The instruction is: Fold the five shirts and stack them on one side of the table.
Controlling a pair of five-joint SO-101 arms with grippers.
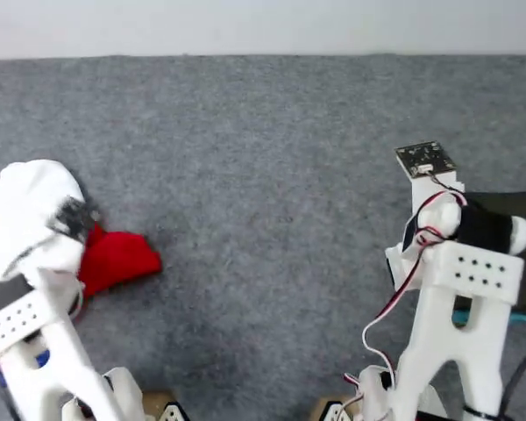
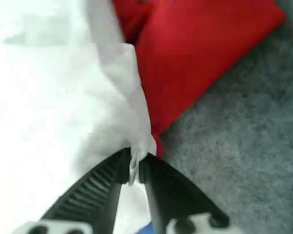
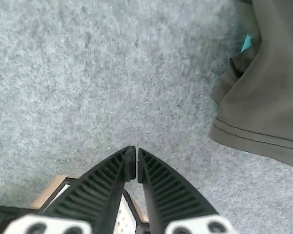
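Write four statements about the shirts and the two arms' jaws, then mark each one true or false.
1. The left arm's jaws are shut on an edge of the white shirt. True.
2. The red shirt lies well apart from the white shirt. False: the white shirt lies partly over it.
3. The right arm's jaws are shut with nothing between them. True.
4. The right arm's jaws grip the dark shirt. False: that shirt lies on the grey mat beside the jaws, which do not touch it.
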